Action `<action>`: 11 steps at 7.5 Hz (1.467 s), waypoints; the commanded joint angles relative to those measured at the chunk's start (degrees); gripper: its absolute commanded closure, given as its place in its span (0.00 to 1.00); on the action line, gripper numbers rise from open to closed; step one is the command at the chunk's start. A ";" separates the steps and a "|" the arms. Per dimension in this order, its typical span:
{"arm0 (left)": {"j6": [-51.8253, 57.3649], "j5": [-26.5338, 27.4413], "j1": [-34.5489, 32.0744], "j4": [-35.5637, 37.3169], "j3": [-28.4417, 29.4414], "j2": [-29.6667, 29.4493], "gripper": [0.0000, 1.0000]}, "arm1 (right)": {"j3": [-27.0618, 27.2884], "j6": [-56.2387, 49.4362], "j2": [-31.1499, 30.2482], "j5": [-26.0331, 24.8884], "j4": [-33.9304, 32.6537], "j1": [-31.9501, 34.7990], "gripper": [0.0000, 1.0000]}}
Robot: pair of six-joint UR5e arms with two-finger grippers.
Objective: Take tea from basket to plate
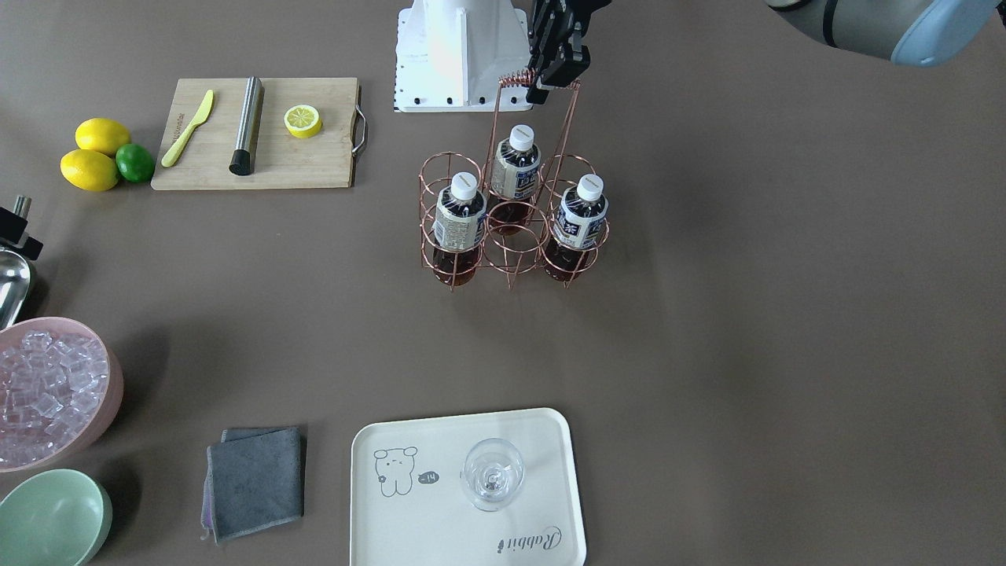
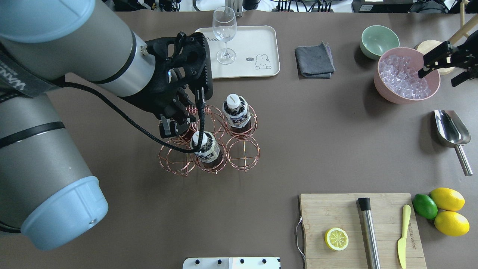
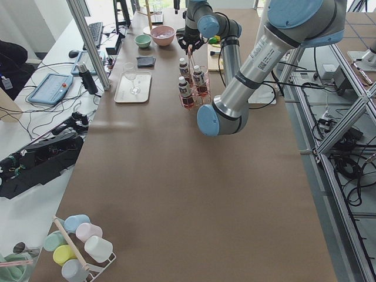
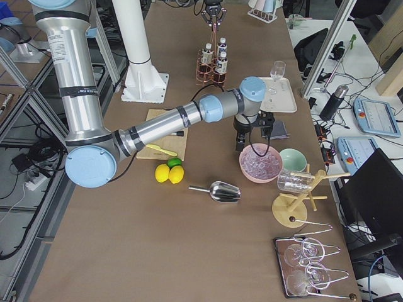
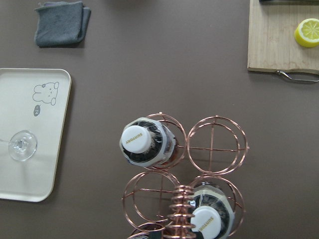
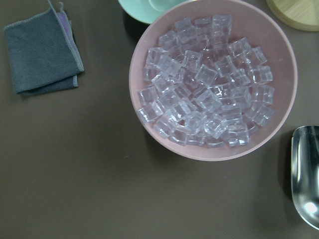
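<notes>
The copper wire basket (image 1: pixel 511 261) hangs just above the table with three tea bottles in its cells (image 1: pixel 460 214) (image 1: pixel 516 163) (image 1: pixel 581 214). My left gripper (image 1: pixel 555 83) hangs at the top of the basket's tall handle, beside the coiled wire (image 1: pixel 519 78), and is partly closed, gripping the handle. From overhead it covers one bottle; the other two (image 2: pixel 235 111) (image 2: pixel 205 145) show. The cream plate (image 1: pixel 440 534) with the bear drawing lies at the table's far side, apart from the basket. My right gripper (image 2: pixel 437 79) is open over the pink bowl (image 2: pixel 384 87).
A wine glass (image 1: pixel 493 474) stands on the plate. A grey cloth (image 1: pixel 255 481), a mint bowl (image 1: pixel 51 519) and the ice-filled pink bowl (image 1: pixel 110 393) sit nearby. A metal scoop (image 2: pixel 450 130), a cutting board (image 1: pixel 314 161), lemons (image 1: pixel 90 169) and a lime (image 1: pixel 135 163) lie on the robot's right.
</notes>
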 commanded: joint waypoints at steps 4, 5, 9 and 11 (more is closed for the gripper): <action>0.08 0.28 2.61 -1.53 8.14 -6.33 1.00 | 1.95 31.46 16.28 -1.28 -4.39 -15.76 0.00; 0.08 0.28 2.61 -3.55 8.40 -4.76 1.00 | 2.04 36.19 18.74 -1.28 -4.83 -18.31 0.00; 0.08 0.28 2.70 -5.33 9.90 -4.04 1.00 | -0.24 41.93 26.84 -3.91 -7.73 -25.09 0.01; 0.26 0.20 2.61 -5.33 9.81 -3.95 1.00 | -1.73 46.49 29.56 -6.72 -7.74 -27.21 0.02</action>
